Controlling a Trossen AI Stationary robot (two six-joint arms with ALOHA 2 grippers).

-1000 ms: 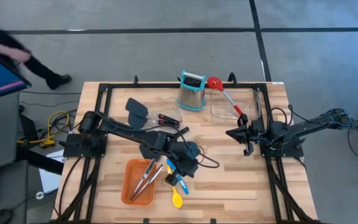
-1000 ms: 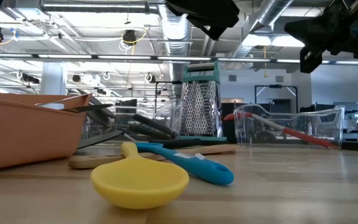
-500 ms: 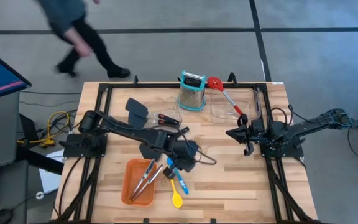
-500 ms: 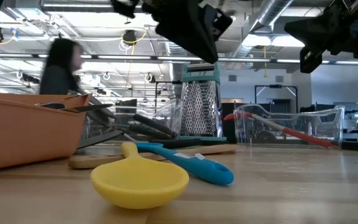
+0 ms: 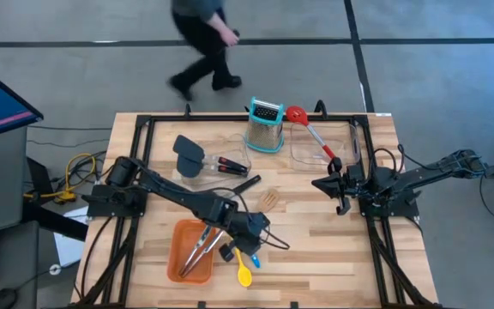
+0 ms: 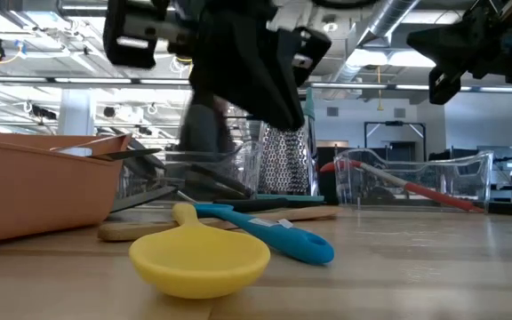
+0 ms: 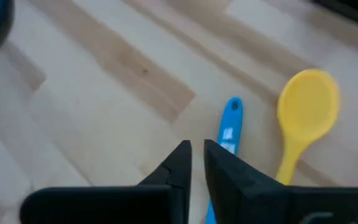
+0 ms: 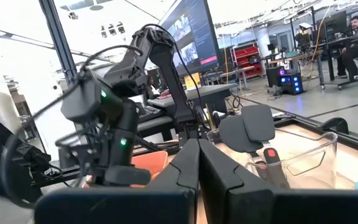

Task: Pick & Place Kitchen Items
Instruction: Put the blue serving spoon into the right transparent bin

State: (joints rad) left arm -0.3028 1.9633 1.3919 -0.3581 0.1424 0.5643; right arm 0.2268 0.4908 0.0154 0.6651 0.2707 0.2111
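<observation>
A wooden table (image 5: 316, 249) in a black frame stands on a grey floor, and a person (image 5: 200, 39) walks past its far edge. The left gripper (image 5: 234, 249) hangs low over the table's near middle, just beside the orange tray (image 5: 178, 257); in the left wrist view its fingers (image 7: 179, 165) stand a narrow slit apart with nothing between them, right over the handle of the blue spoon (image 7: 229, 134). The yellow spoon (image 7: 303, 112) lies just beside the blue one, its bowl toward the table's near edge; in the low view the blue handle (image 6: 274, 233) runs behind the yellow bowl (image 6: 201, 258), with a wooden spatula (image 6: 300, 213) flat on the table behind them. Steel tongs (image 5: 200, 249) lie in the tray, slanting across it. Farther back on the left, a grey spatula (image 5: 189, 154) and small black-handled tools (image 5: 230, 165) lie near a clear bin (image 5: 234, 146). A steel grater (image 5: 265, 127) with teal trim stands upright at the far middle. Beside it a second clear bin (image 5: 350, 146) holds a red spoon (image 5: 311, 133), whose head sticks out over the bin's far rim. The right gripper (image 5: 341, 193) waits well apart on the right side of the table, fingers pressed together and holding nothing.
</observation>
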